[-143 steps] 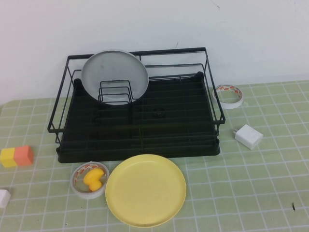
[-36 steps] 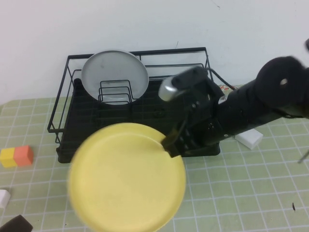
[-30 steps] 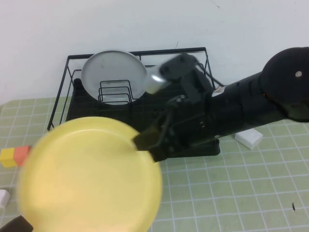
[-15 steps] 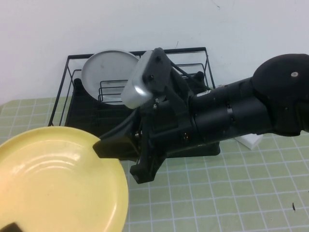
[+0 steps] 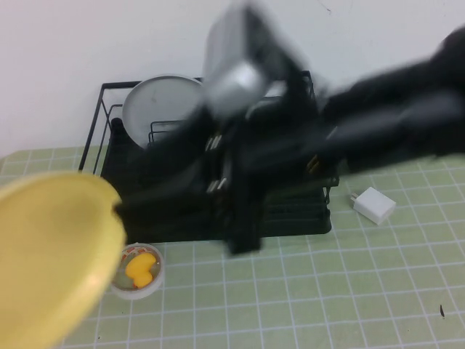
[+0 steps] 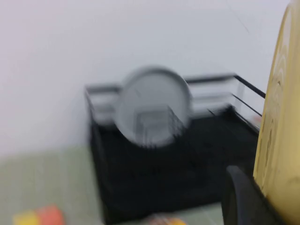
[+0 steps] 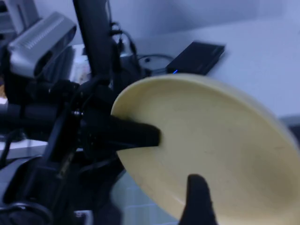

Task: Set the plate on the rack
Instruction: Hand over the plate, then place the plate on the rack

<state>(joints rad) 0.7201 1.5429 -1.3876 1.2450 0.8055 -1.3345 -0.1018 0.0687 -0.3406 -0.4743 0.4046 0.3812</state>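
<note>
The round pale-yellow plastic plate (image 5: 51, 258) hangs in the air at the lower left of the high view, tilted on edge above the green gridded desk (image 5: 363, 291) and well clear of the large black wire dish rack (image 5: 290, 218) at the centre. The right claw (image 7: 176, 159) is opening at the plate's rim, one finger (image 7: 136, 133) lying across its face and another (image 7: 199, 199) showing at its near edge in the right wrist view. The left claw (image 6: 243, 197) grips the plate at the lower right of the left wrist view. The main risk, as I judge it, is the smooth plate slipping from a rim-only hold while tilted, or its edge striking the rack's rail or the grey-white round plate (image 5: 156, 109) standing in the upright loops at the rack's upper left. A white tape ring (image 5: 134, 273) near the bottom left holds a small yellow duck toy (image 5: 139, 267). A white charger block (image 5: 374, 205) lies at right.
</note>
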